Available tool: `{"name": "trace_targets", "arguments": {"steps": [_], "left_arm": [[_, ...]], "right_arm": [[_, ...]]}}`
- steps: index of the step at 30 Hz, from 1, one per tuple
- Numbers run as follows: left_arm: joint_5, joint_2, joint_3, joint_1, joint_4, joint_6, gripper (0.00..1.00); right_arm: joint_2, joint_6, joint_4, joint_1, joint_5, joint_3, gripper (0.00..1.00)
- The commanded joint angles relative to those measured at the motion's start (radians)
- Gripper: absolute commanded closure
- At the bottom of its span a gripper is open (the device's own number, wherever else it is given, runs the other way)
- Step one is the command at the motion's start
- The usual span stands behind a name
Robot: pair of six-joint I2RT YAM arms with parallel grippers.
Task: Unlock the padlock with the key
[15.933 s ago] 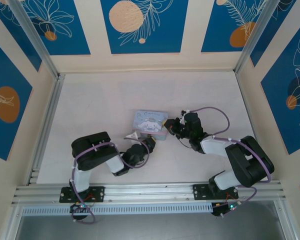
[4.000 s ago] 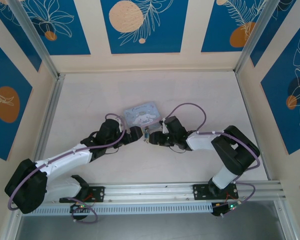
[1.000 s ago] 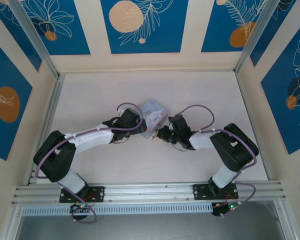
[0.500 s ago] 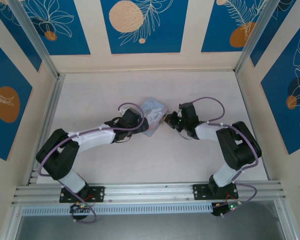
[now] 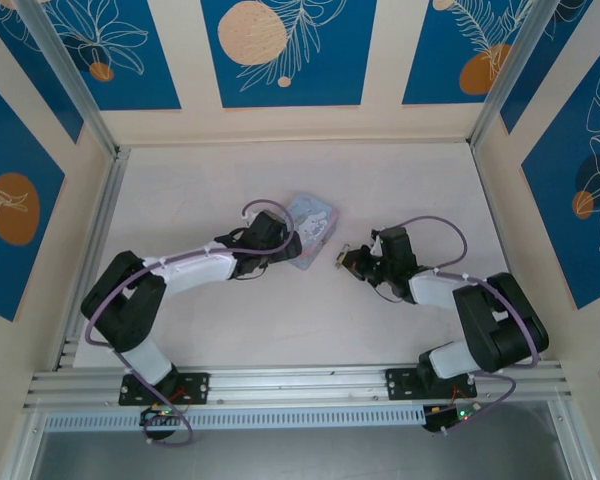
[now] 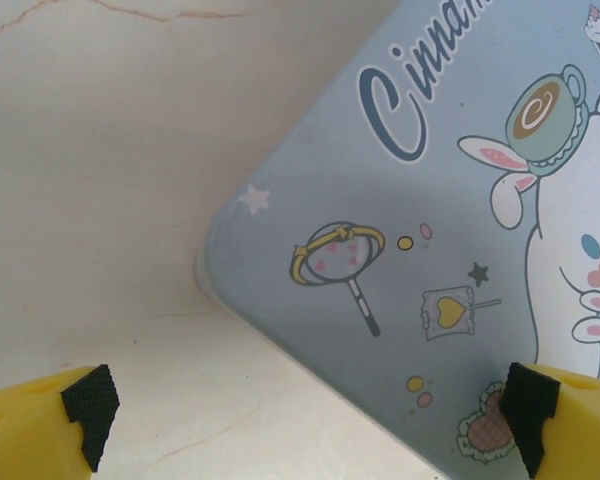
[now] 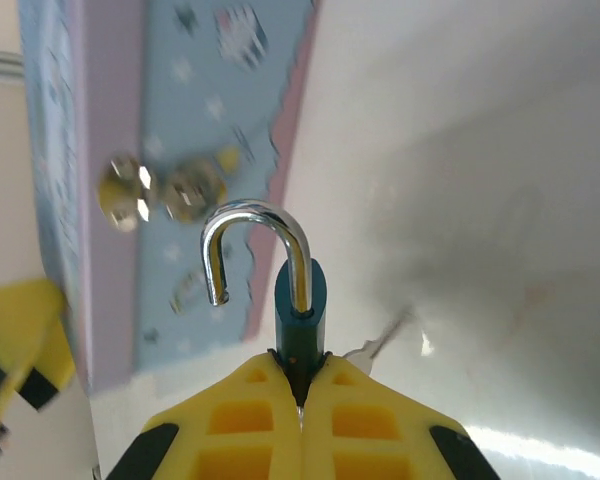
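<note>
Two hands flank a pastel-blue tin (image 5: pixel 315 218) on the desk (image 5: pixel 230 180): our left hand (image 6: pixel 305 410) gapes wide over the tin's corner, our right hand (image 7: pixel 300 400), off to the tin's right, is clenched on the padlock (image 7: pixel 300 310). Its shackle (image 7: pixel 255 215) points straight out from the fingers (image 7: pixel 250 410), one leg free; the key (image 7: pixel 378 345) seems to jut sideways beside them.

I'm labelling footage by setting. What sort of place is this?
Probably a robot test booth: a pale table boxed in by printed wall panels, with a metal rail holding a left arm and right arm.
</note>
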Motion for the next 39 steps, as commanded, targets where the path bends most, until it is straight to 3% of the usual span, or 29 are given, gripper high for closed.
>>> {"name": "trace_targets", "arguments": {"steps": [1,9,15,21,24,30,35,39], "left_arm": [[0.024,0.058,0.052,0.037,-0.135,0.072,0.0],[0.057,0.04,0.18,0.092,-0.21,0.151,0.0],[0.038,-0.105,0.078,0.095,-0.192,0.112,0.0],[0.002,-0.33,-0.059,0.094,-0.19,0.067,0.0],[-0.042,-0.451,-0.105,0.096,-0.226,0.065,0.0],[-0.185,-0.625,-0.131,0.118,-0.32,0.134,0.0],[-0.384,-0.737,-0.185,0.142,-0.265,0.248,0.0],[-0.516,-0.805,-0.291,0.148,-0.049,0.453,0.0]], "right_arm": [[-0.064,0.017,0.0,0.039,-0.028,-0.033,1.0],[-0.133,0.031,-0.061,0.102,0.02,-0.073,1.0],[-0.153,0.036,-0.132,0.104,0.053,-0.099,0.94],[-0.298,0.054,-0.347,0.099,0.142,-0.113,0.53],[-0.454,0.071,-0.495,0.097,0.206,-0.11,0.44],[-0.74,0.017,-0.766,0.074,0.335,-0.017,0.02],[-0.695,-0.11,-0.882,0.024,0.464,0.148,0.0],[-0.602,-0.177,-0.829,0.011,0.663,0.21,0.0]]}}
